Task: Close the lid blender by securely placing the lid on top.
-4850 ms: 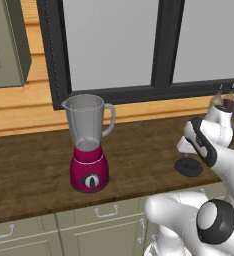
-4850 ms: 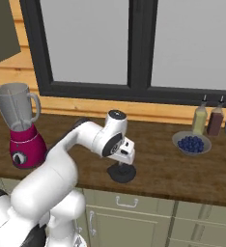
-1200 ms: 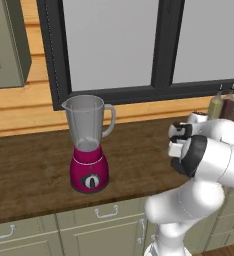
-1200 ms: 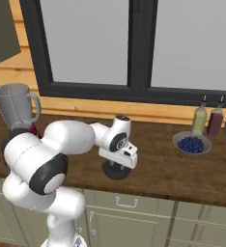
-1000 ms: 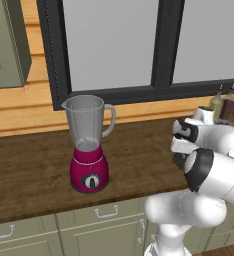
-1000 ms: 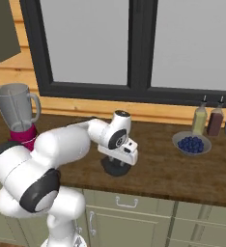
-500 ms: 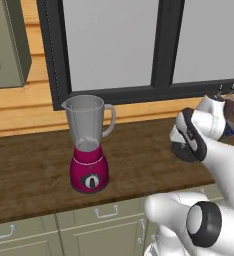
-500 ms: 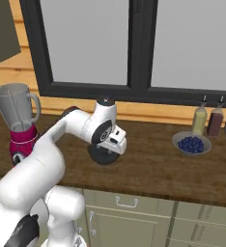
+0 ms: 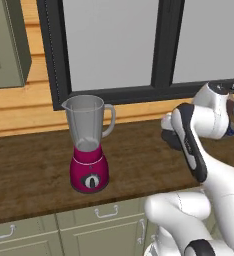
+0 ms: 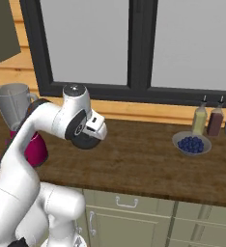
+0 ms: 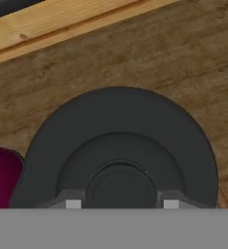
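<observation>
In the left base view, the blender stands left of centre on the wooden bench, its jar mouth uncovered. At the right, the lid shows as a dark edge under the white arm.

In the right base view, the blender sits at the left edge; the lid hangs above the bench at centre left. A bowl of blueberries and two bottles sit right.

In the hand view, the tool grips the lid by its central knob, with the blender base at lower left.
</observation>
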Controlling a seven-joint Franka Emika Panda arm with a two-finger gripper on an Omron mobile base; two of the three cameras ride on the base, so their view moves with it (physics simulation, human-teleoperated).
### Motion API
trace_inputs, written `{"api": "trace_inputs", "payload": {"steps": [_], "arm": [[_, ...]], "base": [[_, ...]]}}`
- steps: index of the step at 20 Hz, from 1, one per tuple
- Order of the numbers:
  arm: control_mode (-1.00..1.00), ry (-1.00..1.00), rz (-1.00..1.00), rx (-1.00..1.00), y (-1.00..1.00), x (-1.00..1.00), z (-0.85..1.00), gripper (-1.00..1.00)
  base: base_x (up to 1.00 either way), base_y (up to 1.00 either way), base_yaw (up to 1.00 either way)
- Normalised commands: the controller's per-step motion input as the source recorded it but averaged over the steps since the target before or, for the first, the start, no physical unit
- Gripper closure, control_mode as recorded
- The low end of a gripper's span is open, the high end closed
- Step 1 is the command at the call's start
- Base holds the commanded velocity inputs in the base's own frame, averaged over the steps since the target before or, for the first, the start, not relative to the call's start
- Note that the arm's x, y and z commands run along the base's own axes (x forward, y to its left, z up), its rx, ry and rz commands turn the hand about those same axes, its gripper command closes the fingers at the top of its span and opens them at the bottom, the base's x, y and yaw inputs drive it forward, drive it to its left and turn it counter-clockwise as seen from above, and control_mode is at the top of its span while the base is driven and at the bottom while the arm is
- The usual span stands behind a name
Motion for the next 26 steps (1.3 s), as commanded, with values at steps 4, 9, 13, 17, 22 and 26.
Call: {"api": "trace_inputs", "payload": {"steps": [4,9,13,17,22,26], "arm": [[-1.00,-0.17,0.00,0.00,0.39,-0.15,0.95,1.00],[-1.00,-0.15,0.00,0.00,0.34,-0.27,0.87,1.00],[-1.00,-0.18,0.00,0.00,0.36,-0.41,0.75,1.00],[-1.00,-0.23,0.00,0.00,0.41,-0.49,0.57,1.00],[-1.00,-0.15,0.01,0.00,0.64,-0.15,0.45,1.00],[-1.00,-0.02,0.08,0.00,0.82,0.00,0.51,1.00]], "base": [[0.00,0.00,0.00],[0.00,0.00,0.00],[0.00,0.00,0.00],[0.00,0.00,0.00],[0.00,0.00,0.00],[0.00,0.00,0.00]]}}
